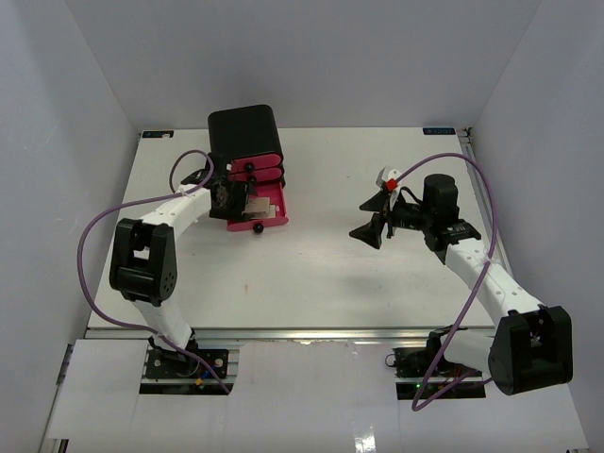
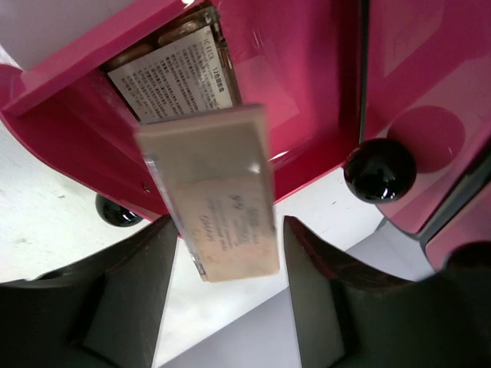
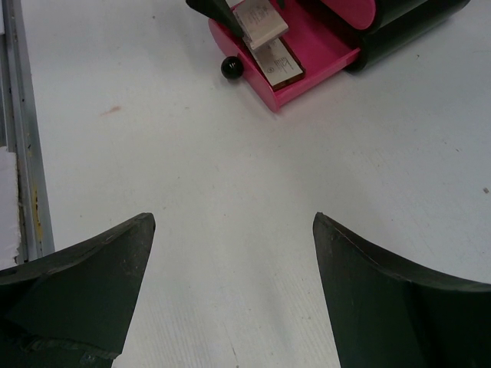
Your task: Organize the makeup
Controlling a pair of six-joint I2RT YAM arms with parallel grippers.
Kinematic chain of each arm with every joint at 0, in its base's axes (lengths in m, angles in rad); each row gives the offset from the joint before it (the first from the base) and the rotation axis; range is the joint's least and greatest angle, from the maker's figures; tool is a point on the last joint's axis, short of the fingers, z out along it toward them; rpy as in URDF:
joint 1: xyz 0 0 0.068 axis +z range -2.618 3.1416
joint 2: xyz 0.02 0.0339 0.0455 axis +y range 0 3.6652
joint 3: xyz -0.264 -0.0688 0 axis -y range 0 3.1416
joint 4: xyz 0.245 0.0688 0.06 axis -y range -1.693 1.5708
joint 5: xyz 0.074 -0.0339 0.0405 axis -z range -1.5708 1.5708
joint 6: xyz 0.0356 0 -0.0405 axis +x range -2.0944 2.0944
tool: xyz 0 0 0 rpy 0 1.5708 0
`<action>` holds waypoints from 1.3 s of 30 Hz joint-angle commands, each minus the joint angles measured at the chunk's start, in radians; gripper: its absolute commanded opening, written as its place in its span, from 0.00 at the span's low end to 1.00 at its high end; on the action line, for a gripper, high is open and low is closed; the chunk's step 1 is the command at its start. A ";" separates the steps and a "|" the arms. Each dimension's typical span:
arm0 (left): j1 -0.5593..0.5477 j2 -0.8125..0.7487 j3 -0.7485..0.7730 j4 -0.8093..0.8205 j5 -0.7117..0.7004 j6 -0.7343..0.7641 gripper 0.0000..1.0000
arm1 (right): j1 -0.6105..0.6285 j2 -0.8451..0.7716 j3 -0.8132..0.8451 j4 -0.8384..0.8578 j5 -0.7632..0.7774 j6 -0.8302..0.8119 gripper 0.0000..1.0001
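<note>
A flat beige rectangular compact [image 2: 215,195] hangs tilted over the open pink bottom drawer [image 2: 307,115], its lower end between my left fingertips with a gap on the right side. It looks blurred. A second labelled compact [image 2: 173,80] lies flat in the drawer beneath it. My left gripper [image 2: 230,222] is open at the drawer's left side [image 1: 226,198]. The right wrist view shows both compacts [image 3: 265,34] in the drawer [image 3: 322,57]. My right gripper [image 3: 234,218] is open and empty above bare table, far right of the drawer [image 1: 370,229]. No lipsticks, bottles, pad or palette show.
The black box [image 1: 243,132] with pink drawers stands at the back centre-left; its upper drawers are shut. The open drawer's black knob [image 1: 257,227] points toward me. The table's metal edge [image 3: 23,138] runs along the left of the right wrist view.
</note>
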 commanded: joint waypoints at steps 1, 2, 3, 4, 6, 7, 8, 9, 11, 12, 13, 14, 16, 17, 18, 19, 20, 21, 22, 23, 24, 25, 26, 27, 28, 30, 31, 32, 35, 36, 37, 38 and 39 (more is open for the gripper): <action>-0.008 -0.014 0.038 0.009 -0.004 -0.030 0.73 | -0.012 -0.003 -0.002 0.031 -0.026 -0.006 0.90; -0.009 -0.018 0.036 0.009 -0.006 -0.026 0.74 | -0.013 -0.003 -0.002 0.031 -0.027 -0.006 0.90; -0.010 -0.024 0.033 0.009 -0.008 -0.021 0.75 | -0.015 -0.004 -0.003 0.031 -0.027 -0.005 0.90; -0.010 -0.036 0.032 0.007 -0.012 -0.014 0.79 | -0.016 -0.006 -0.003 0.031 -0.029 -0.004 0.90; -0.011 -0.059 0.029 0.008 -0.014 0.002 0.82 | -0.016 -0.005 -0.003 0.032 -0.031 -0.004 0.90; -0.011 -0.074 0.026 0.009 -0.016 0.009 0.83 | -0.018 -0.006 -0.003 0.031 -0.032 -0.004 0.90; -0.010 -0.086 0.023 0.008 -0.014 0.020 0.84 | -0.019 -0.007 -0.002 0.031 -0.033 -0.005 0.90; -0.010 -0.099 0.020 0.008 -0.013 0.026 0.84 | -0.020 -0.007 -0.002 0.031 -0.033 -0.005 0.90; -0.011 -0.140 0.011 0.009 -0.020 0.063 0.83 | -0.022 -0.009 -0.002 0.031 -0.036 -0.006 0.90; -0.010 -0.154 0.007 0.012 -0.030 0.101 0.83 | -0.024 -0.009 -0.003 0.029 -0.041 -0.008 0.90; -0.010 -0.178 -0.003 0.024 -0.043 0.152 0.82 | -0.025 -0.011 -0.003 0.026 -0.045 -0.013 0.90; -0.007 -0.203 -0.016 0.037 -0.060 0.208 0.81 | -0.027 -0.013 -0.002 0.020 -0.049 -0.020 0.90; 0.009 -0.276 -0.056 0.067 -0.087 0.323 0.77 | -0.031 -0.019 0.001 0.005 -0.061 -0.036 0.90; 0.042 -0.305 -0.083 0.089 -0.082 0.381 0.76 | -0.032 -0.021 0.003 0.000 -0.066 -0.048 0.90; 0.085 -0.338 -0.124 0.107 -0.075 0.450 0.76 | -0.033 -0.025 0.002 -0.002 -0.070 -0.052 0.90; 0.137 -0.368 -0.169 0.115 -0.059 0.494 0.75 | -0.033 -0.029 0.001 -0.003 -0.072 -0.053 0.90; 0.200 -0.394 -0.217 0.113 -0.030 0.504 0.75 | -0.033 -0.032 -0.001 -0.003 -0.073 -0.054 0.90; 0.259 -0.416 -0.263 0.111 -0.006 0.519 0.75 | -0.033 -0.034 -0.002 -0.004 -0.074 -0.055 0.90; 0.302 -0.419 -0.294 0.107 -0.003 0.544 0.76 | -0.034 -0.035 -0.001 -0.004 -0.075 -0.054 0.90; 0.337 -0.407 -0.295 0.096 -0.017 0.563 0.79 | -0.035 -0.034 -0.001 -0.003 -0.077 -0.054 0.90; 0.367 -0.392 -0.292 0.082 -0.030 0.582 0.81 | -0.036 -0.033 0.000 -0.003 -0.079 -0.053 0.90; 0.381 -0.360 -0.278 0.063 -0.043 0.600 0.85 | -0.036 -0.033 -0.001 -0.004 -0.080 -0.052 0.90; 0.392 -0.323 -0.252 0.042 -0.056 0.613 0.88 | -0.035 -0.033 -0.001 -0.004 -0.080 -0.052 0.90; 0.400 -0.279 -0.211 0.019 -0.066 0.622 0.91 | -0.035 -0.034 -0.001 -0.004 -0.080 -0.052 0.90; 0.408 -0.235 -0.170 -0.004 -0.077 0.631 0.93 | -0.034 -0.035 0.000 -0.004 -0.079 -0.052 0.90; 0.415 -0.108 -0.097 -0.049 -0.084 0.641 0.95 | -0.036 -0.036 -0.002 -0.003 -0.078 -0.053 0.90; 0.415 -0.082 -0.063 -0.054 -0.088 0.641 0.96 | -0.036 -0.037 -0.002 -0.003 -0.077 -0.053 0.90; 0.415 -0.056 -0.030 -0.059 -0.092 0.641 0.96 | -0.037 -0.038 -0.002 -0.004 -0.076 -0.053 0.90; 0.416 0.047 0.078 -0.098 -0.126 0.630 0.98 | -0.039 -0.038 -0.003 -0.004 -0.073 -0.053 0.90; 0.416 0.077 0.113 -0.113 -0.134 0.629 0.98 | -0.039 -0.038 -0.003 -0.004 -0.075 -0.054 0.90; 0.416 0.105 0.148 -0.127 -0.140 0.629 0.98 | -0.039 -0.037 -0.003 -0.004 -0.076 -0.055 0.90; 0.416 0.131 0.179 -0.144 -0.143 0.628 0.98 | -0.039 -0.034 -0.003 -0.004 -0.075 -0.055 0.90; 0.416 0.164 0.214 -0.167 -0.158 0.627 0.98 | -0.039 -0.033 -0.002 -0.004 -0.075 -0.055 0.90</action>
